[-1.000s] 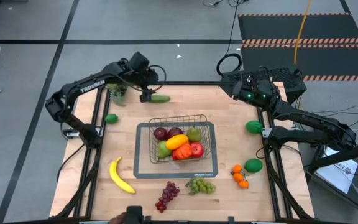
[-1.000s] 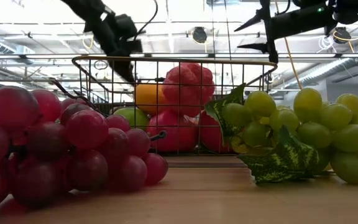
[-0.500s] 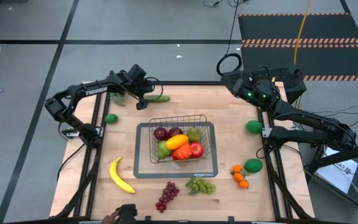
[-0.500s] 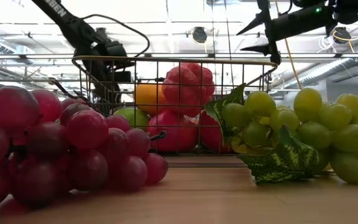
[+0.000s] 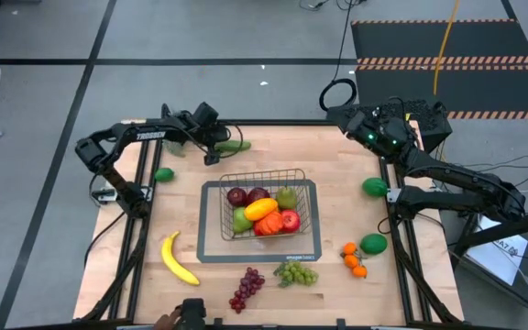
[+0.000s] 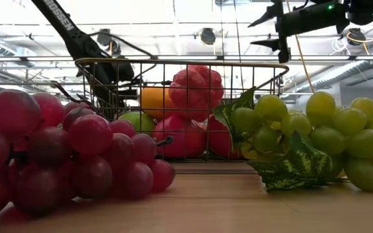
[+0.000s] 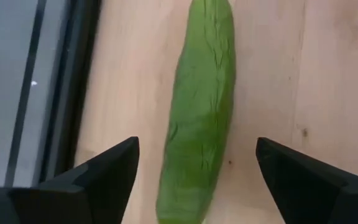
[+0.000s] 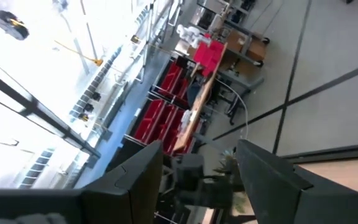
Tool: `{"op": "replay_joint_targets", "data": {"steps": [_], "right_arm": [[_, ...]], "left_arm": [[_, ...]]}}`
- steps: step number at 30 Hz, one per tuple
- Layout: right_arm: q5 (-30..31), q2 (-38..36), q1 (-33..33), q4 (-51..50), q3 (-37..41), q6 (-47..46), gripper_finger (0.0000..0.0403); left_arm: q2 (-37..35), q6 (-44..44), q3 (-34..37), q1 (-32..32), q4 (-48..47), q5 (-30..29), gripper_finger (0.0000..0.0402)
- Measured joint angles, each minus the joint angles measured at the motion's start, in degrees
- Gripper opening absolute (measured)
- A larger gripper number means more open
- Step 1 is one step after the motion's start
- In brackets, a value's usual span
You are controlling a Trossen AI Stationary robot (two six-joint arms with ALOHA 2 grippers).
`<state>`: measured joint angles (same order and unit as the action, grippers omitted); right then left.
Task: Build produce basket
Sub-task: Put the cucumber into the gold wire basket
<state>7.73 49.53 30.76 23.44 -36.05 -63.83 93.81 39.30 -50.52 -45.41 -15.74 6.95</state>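
A green cucumber (image 7: 201, 118) lies on its side on the wooden table near the far edge (image 5: 236, 145). My left gripper (image 7: 197, 180) is open and points down at a slant. One finger stands on each side of the cucumber's end and neither touches it (image 5: 216, 149). The wire basket (image 5: 307, 215) at the table's middle holds red apples, a pear and an orange fruit. My right gripper (image 8: 194, 180) is open and has nothing between its fingers. It is raised high over the far right corner (image 5: 335, 114) and faces the room.
Loose produce lies around the basket. A banana (image 5: 178, 259) is at the near left, with red grapes (image 5: 246, 289) and green grapes (image 5: 296, 272) at the near edge. Oranges (image 5: 353, 259) and two green balls (image 5: 374, 187) (image 5: 373, 244) are on the right. A small green fruit (image 5: 164, 174) is on the left.
My left gripper has come down toward the cucumber at the table's far edge and now stands low over it. In the low view it has sunk behind the basket. My right gripper has tipped up a little while staying in place.
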Motion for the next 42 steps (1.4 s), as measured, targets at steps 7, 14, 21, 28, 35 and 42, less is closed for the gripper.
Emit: {"op": "replay_joint_targets", "data": {"steps": [7, 14, 21, 28, 35, 42], "right_arm": [[0.1, 0.0, -1.1, 0.4, 0.0, -1.3, 0.0201], [0.4, 0.0, -1.4, 0.4, 0.0, -1.5, 0.0201], [1.3, 0.0, -1.4, 0.4, 0.0, -1.2, 0.0201], [1.2, 0.0, -1.6, 0.3, 0.0, 0.0, 0.0201], [-0.6, 0.0, -1.3, 0.2, 0.0, 1.0, 0.0201], [-10.3, 0.0, -0.2, -0.2, 0.0, 1.2, 0.0201]], "left_arm": [[4.0, 0.6, 0.0, 0.1, 0.4, -1.2, 0.0278], [4.6, 5.7, 0.0, 2.3, 1.1, -6.1, 0.0197], [4.5, 6.0, -1.6, 4.6, 0.8, -9.6, 0.0141], [2.8, 0.9, -8.3, 6.9, -4.6, -10.7, 0.0174], [-2.3, -11.5, -18.1, 8.0, -12.7, -10.6, 0.0163], [-8.0, -30.2, -26.6, 9.2, -12.8, -6.8, 0.0156]]}}
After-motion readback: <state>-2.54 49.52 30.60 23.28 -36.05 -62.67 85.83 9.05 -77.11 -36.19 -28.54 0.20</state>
